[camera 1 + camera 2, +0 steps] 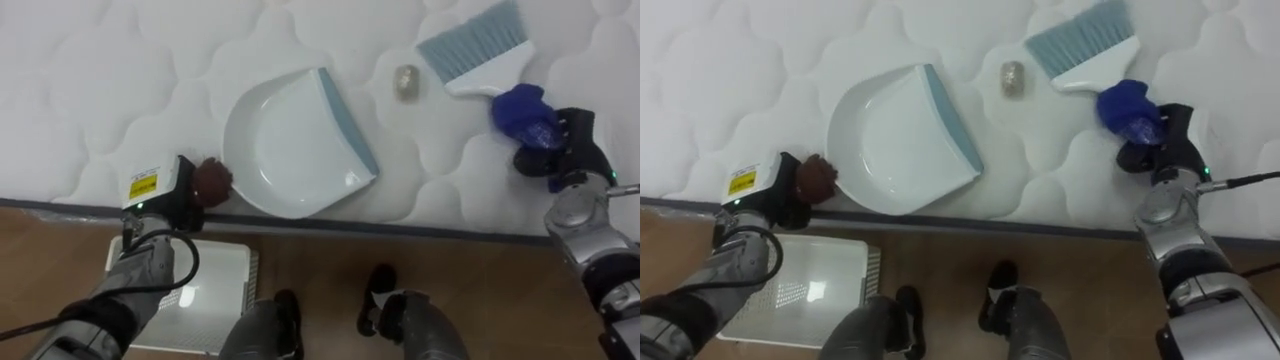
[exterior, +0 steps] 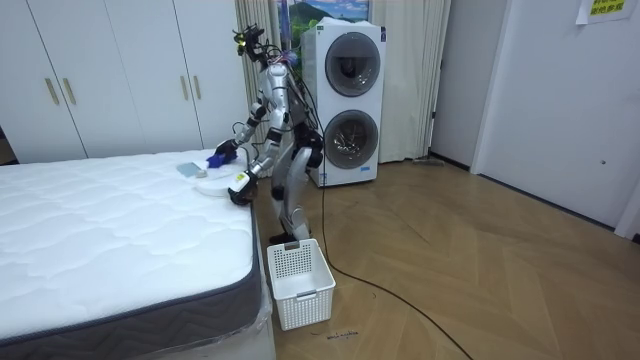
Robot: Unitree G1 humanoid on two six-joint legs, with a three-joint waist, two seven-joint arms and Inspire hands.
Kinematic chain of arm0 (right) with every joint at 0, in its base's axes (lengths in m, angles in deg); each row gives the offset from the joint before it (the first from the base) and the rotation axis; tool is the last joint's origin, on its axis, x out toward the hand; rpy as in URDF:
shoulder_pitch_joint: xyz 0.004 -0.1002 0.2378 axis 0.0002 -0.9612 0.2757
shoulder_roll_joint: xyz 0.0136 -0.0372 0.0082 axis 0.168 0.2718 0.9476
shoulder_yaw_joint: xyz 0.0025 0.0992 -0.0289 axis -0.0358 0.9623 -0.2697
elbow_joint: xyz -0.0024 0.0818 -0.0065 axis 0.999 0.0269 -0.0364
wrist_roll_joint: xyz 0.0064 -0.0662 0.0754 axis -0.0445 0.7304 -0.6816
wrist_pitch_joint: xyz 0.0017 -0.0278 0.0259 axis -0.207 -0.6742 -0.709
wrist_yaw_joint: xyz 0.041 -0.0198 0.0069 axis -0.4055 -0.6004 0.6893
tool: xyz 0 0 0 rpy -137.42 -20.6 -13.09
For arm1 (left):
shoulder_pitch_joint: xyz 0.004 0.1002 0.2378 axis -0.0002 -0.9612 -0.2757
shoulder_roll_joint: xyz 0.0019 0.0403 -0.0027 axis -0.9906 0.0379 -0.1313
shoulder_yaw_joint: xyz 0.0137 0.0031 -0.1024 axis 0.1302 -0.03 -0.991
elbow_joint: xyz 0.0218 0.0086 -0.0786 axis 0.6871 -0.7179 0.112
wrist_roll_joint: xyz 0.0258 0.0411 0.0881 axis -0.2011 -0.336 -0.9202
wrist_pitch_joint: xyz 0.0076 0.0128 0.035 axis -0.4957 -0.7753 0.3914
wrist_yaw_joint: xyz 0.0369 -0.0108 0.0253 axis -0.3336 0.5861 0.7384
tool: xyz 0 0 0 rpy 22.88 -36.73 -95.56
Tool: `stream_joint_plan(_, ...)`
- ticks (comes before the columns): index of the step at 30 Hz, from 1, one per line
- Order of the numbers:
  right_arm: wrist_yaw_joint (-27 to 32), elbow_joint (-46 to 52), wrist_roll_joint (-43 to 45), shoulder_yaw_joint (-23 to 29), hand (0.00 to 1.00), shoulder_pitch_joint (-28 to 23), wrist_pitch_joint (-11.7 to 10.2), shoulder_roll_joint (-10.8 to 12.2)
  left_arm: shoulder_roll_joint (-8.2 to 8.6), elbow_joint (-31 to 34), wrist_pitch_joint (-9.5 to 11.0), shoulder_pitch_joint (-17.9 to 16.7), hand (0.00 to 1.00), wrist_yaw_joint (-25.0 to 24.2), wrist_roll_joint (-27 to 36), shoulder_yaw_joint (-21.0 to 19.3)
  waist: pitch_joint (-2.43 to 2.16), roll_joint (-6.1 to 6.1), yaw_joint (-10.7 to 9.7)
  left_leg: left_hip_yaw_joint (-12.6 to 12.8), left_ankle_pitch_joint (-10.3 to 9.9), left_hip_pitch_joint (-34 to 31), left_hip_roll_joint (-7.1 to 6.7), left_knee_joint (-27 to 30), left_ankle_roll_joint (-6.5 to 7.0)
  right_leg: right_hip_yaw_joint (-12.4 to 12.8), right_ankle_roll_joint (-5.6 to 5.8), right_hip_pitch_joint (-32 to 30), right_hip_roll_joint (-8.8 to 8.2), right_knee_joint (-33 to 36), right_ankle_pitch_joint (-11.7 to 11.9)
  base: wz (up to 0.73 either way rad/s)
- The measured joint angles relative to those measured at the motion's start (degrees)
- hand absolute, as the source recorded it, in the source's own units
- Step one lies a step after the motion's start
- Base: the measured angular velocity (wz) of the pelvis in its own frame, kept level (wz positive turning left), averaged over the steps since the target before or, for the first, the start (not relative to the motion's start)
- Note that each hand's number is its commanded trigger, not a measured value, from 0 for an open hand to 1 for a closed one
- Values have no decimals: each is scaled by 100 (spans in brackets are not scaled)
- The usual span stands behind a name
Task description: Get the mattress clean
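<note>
Quilted mattress [image 1: 120, 80], dustpan [image 1: 285, 140] + brush [image 1: 475, 45] nr edge, wood floor [image 1: 450, 260], basket [image 1: 215, 290]

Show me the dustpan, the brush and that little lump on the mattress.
dustpan [image 1: 285, 140]: left eye view, on its flat middle.
brush [image 1: 478, 45]: left eye view, on its bristles.
lump [image 1: 406, 82]: left eye view, on its middle.

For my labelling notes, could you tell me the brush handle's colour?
The brush handle is bright blue; left eye view shows it best.
</note>
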Motion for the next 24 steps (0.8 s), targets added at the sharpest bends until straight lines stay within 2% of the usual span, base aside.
stream_joint_plan(8, -4, -3, -1, -38, 100, -74, 105, 73, 0, 28, -87, -7, 100, -20, 1, 0, -1, 0, -11, -67, 8, 59, -2, -27, -10, -55, 3, 108, 10, -76, 3, 1)
stream_joint_plan(18, 4, -113, -50, -84, 100, -67, 124, 133, 0, 23, -369, -5, 100, -24, 98, 28, -11, 16, -19, -84, 13, 124, -22, -26, -12, -67, 7, 182, -35, -58, 2, 0)
stream_joint_plan(24, 60, -115, 12, -60, 100, -41, 247, 136, 12, 23, -495, -1, 100, -17, 81, 38, -9, 8, -51, -112, 18, 129, -88, -19, -3, -47, 29, 181, -61, -2, -8, 2)
